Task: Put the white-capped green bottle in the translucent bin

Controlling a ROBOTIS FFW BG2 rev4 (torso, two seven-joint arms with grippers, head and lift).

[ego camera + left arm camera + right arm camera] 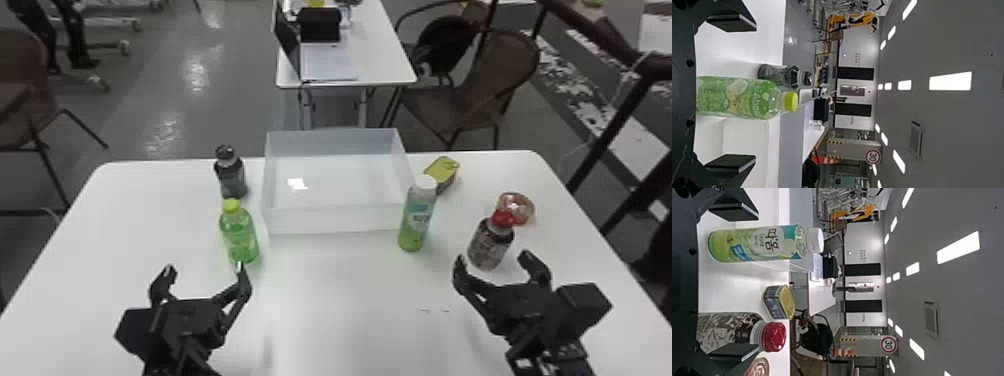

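Note:
The white-capped green bottle (418,214) stands upright on the table, just outside the front right corner of the translucent bin (336,219). My right gripper (495,262) is open in the head view, nearer the robot and to the right of that bottle. In the right wrist view the same bottle (766,243) stands beyond the spread fingers of my right gripper (734,282), with nothing held. My left gripper (204,272) stays open at the left, in front of the yellow-capped bottle; the left wrist view shows my left gripper (730,94) empty too.
A yellow-capped green bottle (239,232) and a dark bottle (231,172) stand left of the bin. On the right are a red-capped bottle (491,242) close to my right gripper, a yellow-lidded can (442,171) and a round clear container (517,207).

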